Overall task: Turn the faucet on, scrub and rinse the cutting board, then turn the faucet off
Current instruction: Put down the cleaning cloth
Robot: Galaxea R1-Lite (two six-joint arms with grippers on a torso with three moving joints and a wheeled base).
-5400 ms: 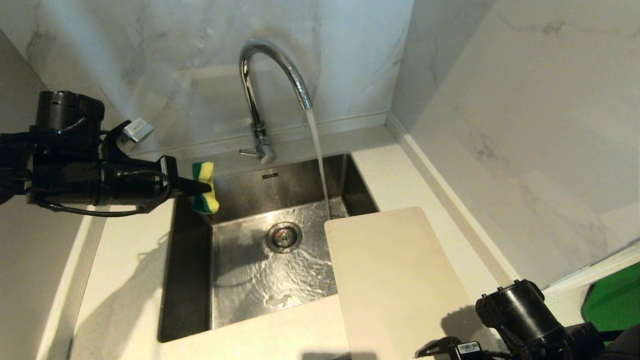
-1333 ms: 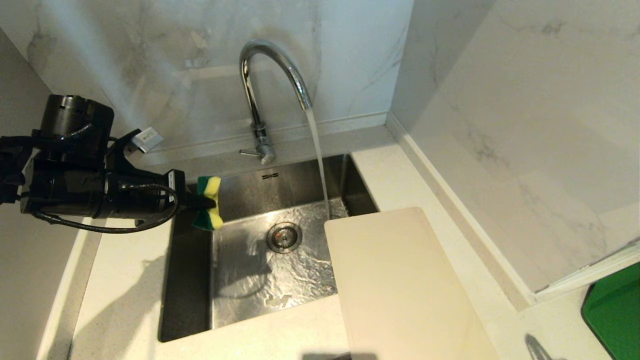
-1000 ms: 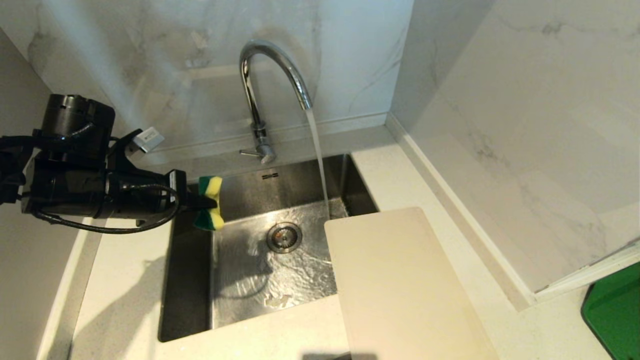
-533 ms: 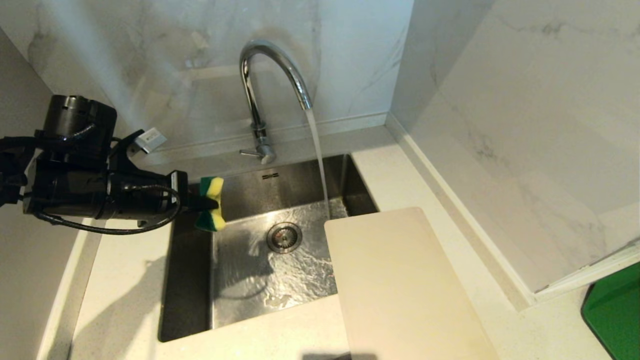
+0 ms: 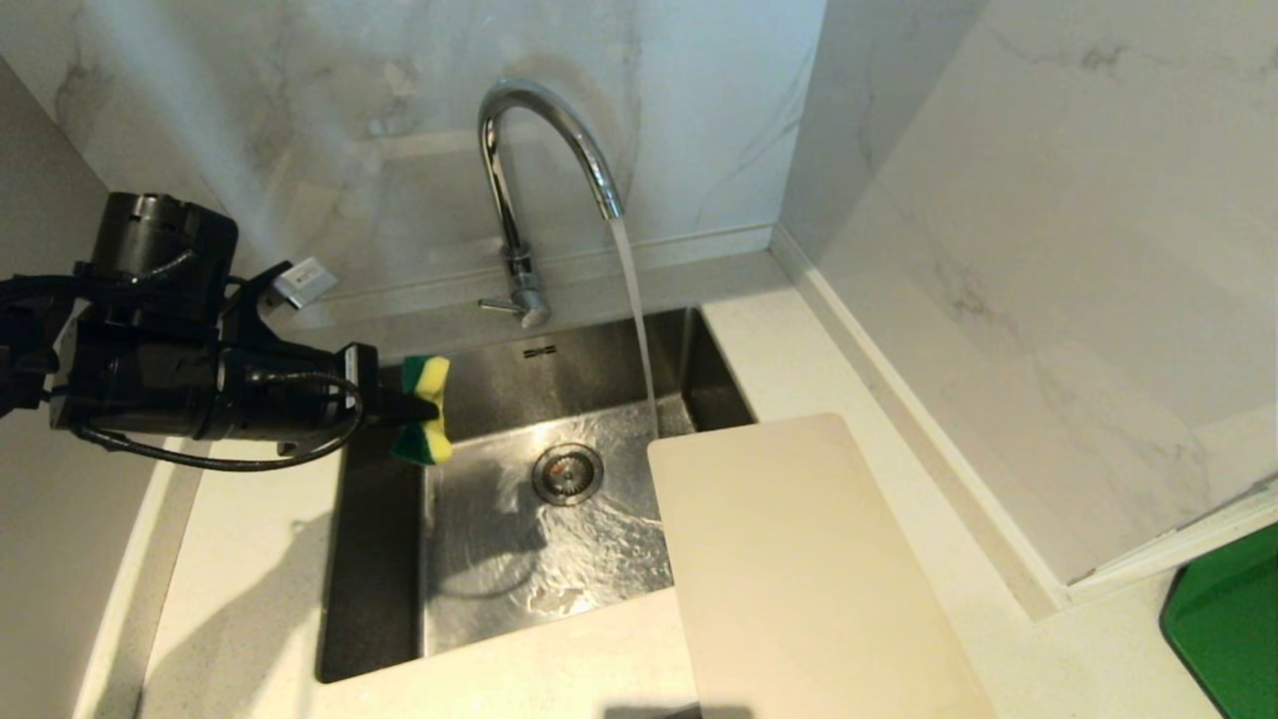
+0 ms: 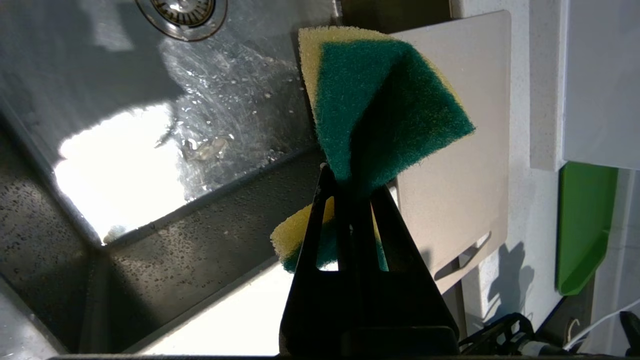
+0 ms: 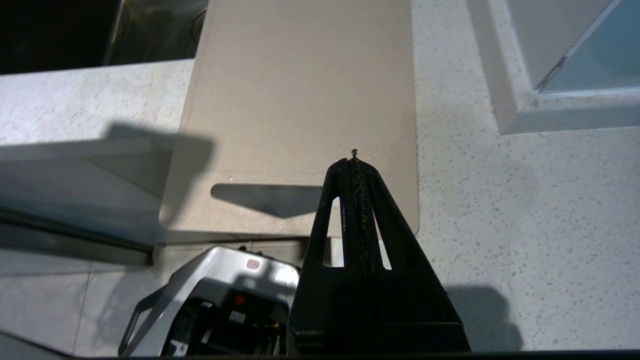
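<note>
Head view: sponge (image 5: pixel 423 409) ready at half past seven of the running faucet (image 5: pixel 529 190).
My left fingers (image 5: pixel 424 407) pinch it for scrubbing the board (image 5: pixel 799 569); my right fingers (image 7: pixel 356 170), pressed together, are empty.

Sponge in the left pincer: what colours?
Green and yellow sponge; clearest in the left wrist view.

Left pincer (image 5: pixel 424 407) angled downward, fingers pinched together, right pincer (image 7: pixel 354 157) closed, seemingly angled downward

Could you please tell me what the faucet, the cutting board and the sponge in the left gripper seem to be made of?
The faucet looks like polished chrome-plated metal: mirror-bright reflections along its arch. The cutting board seems matte cream plastic: thin, uniform, rounded corners. The sponge, pinched in the left gripper, appears to be yellow foam with a fuzzy green scouring layer.
</note>
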